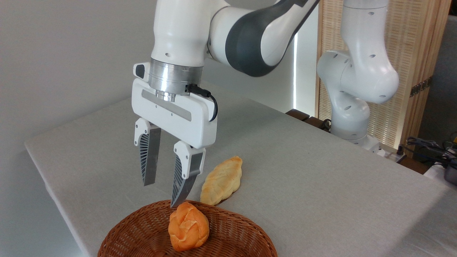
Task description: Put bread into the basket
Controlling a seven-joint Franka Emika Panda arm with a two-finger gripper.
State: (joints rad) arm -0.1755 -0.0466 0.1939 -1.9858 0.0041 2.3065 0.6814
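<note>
The bread [188, 227], a small deep-orange bun with a folded top, lies inside the basket [228, 233], a wide reddish-brown wicker oval at the bottom of the view. My gripper [162, 194] hangs just above the basket's far rim, open, with nothing between its ribbed fingers. The right fingertip ends close above the bun, and I cannot tell whether it touches it.
A longer pale-golden braided loaf [222, 180] lies on the grey table [303, 171] just behind the basket, right of the gripper. A second white robot arm stands at the table's far right edge. Cables [428, 146] lie beyond it.
</note>
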